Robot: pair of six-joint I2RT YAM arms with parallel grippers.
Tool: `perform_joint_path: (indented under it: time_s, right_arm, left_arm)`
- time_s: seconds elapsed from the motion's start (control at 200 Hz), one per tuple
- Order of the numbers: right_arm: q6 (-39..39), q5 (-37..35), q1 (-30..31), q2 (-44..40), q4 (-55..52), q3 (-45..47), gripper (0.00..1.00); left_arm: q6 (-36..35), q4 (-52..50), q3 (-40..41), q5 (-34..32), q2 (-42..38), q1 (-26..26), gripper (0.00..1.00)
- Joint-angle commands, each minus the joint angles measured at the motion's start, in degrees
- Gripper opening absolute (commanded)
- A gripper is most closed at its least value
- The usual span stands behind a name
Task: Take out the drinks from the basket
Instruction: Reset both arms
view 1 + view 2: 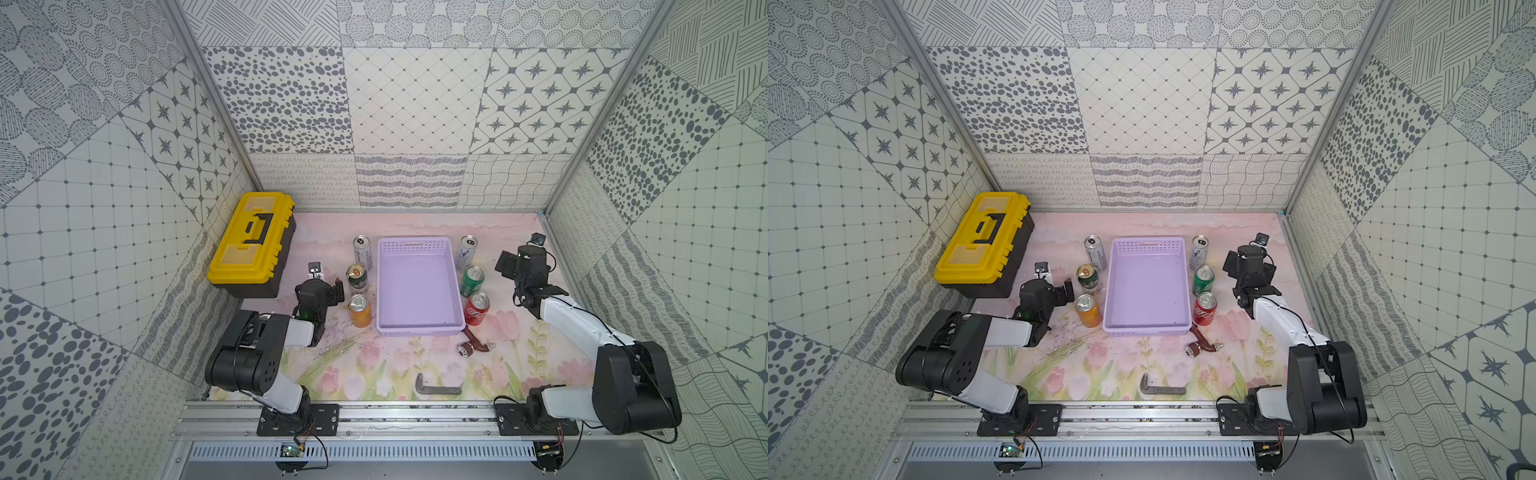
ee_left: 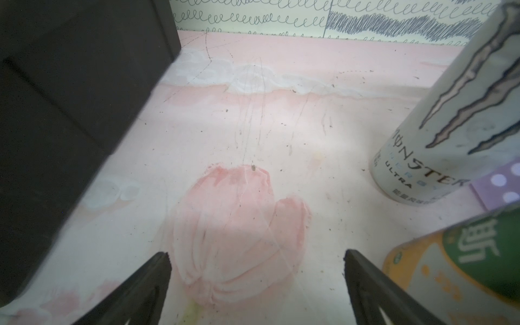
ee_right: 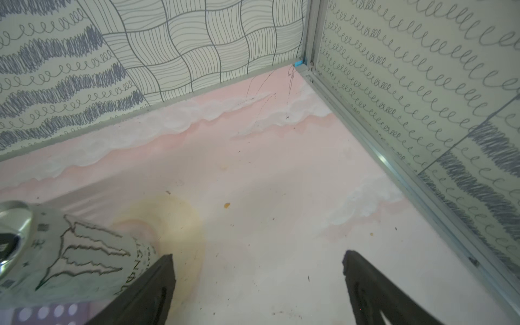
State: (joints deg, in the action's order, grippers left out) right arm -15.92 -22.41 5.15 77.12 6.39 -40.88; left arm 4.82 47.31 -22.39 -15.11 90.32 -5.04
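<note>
The lavender basket (image 1: 419, 331) (image 1: 1146, 330) stands in the middle of the mat with nothing in it. Left of it three drinks stand upright in a row: a silver-white can (image 1: 362, 250) (image 2: 455, 112), a dark green gold-topped can (image 1: 357, 281) and an orange can (image 1: 360, 311) (image 2: 422, 275). Along its right side stand a silver-white can (image 1: 466, 252) (image 3: 70, 259), a bright green can (image 1: 473, 281) and a red can (image 1: 477, 308). My left gripper (image 1: 319, 287) (image 2: 256, 261) is open over bare mat, left of the left row. My right gripper (image 1: 524, 261) (image 3: 257, 261) is open, right of the right row.
A yellow-and-black toolbox (image 1: 249, 245) sits at the back left, close to my left gripper. A brown tap-like fitting (image 1: 473, 345) lies just in front of the basket's right corner. A dark L-shaped bracket (image 1: 436, 388) lies near the front edge. The right wall is close to my right arm.
</note>
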Motion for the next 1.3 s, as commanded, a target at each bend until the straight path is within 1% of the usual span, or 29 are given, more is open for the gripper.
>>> perform_joint_path:
  time_s: [0.0, 0.06, 0.09, 0.18, 0.24, 0.375, 0.48, 0.505, 0.645, 0.71, 0.81, 0.88, 0.931, 1.296]
  right_arm:
    - [6.9, 1.9, -2.3, 1.8, 12.9, 4.0, 0.97]
    - [8.7, 3.0, -2.8, 3.0, 15.3, 5.1, 0.97]
    - [8.2, 3.2, -3.1, 3.5, 15.6, 5.3, 0.97]
    - [8.4, 8.6, -4.1, 4.6, 18.0, 6.3, 0.97]
    - [9.1, 10.4, -4.1, 5.5, 20.1, 7.2, 0.97]
    - [9.7, 12.2, -4.1, 6.7, 27.0, 11.2, 0.97]
    - [10.2, 13.6, -4.1, 8.2, 29.4, 12.5, 0.97]
    - [10.3, 13.4, -4.0, 8.8, 31.4, 13.0, 0.97]
    - [11.5, 14.5, -3.4, 9.2, 34.2, 14.5, 0.97]
    - [11.8, 15.3, -3.4, 9.6, 37.3, 16.1, 0.97]
    - [11.8, 15.2, -3.3, 12.0, 46.3, 19.6, 0.97]
    - [11.6, 14.4, -3.3, 11.1, 43.1, 18.9, 0.97]
    - [11.7, 14.3, -3.2, 11.5, 44.4, 19.1, 0.97]
    - [11.8, 14.1, -3.1, 11.3, 43.8, 18.9, 0.97]
  left_arm:
    - [0.0, 3.4, -0.2, 1.0, -0.1, 0.2, 1.00]
    - [0.0, 3.4, -0.2, 1.0, -0.1, 0.2, 1.00]
    - [0.0, 3.4, -0.1, 1.0, -0.1, 0.2, 1.00]
    - [0.0, 3.4, -0.2, 0.9, -0.1, 0.2, 1.00]
    - [0.0, 3.4, -0.1, 1.0, -0.1, 0.3, 1.00]
    - [0.0, 3.3, -0.2, 1.0, -0.1, 0.2, 1.00]
    - [0.0, 3.4, -0.2, 1.0, -0.1, 0.3, 1.00]
    - [0.0, 3.3, -0.1, 1.0, -0.1, 0.3, 1.00]
    - [0.0, 3.3, -0.1, 1.0, -0.1, 0.2, 1.00]
    - [0.0, 3.4, -0.2, 1.0, -0.1, 0.3, 1.00]
    - [0.0, 3.4, -0.1, 1.0, -0.1, 0.3, 1.00]
    - [0.0, 3.4, -0.1, 1.0, -0.1, 0.2, 1.00]
    - [0.0, 3.4, -0.1, 1.0, -0.1, 0.3, 1.00]
    - [0.0, 3.4, -0.1, 1.0, -0.1, 0.3, 1.00]
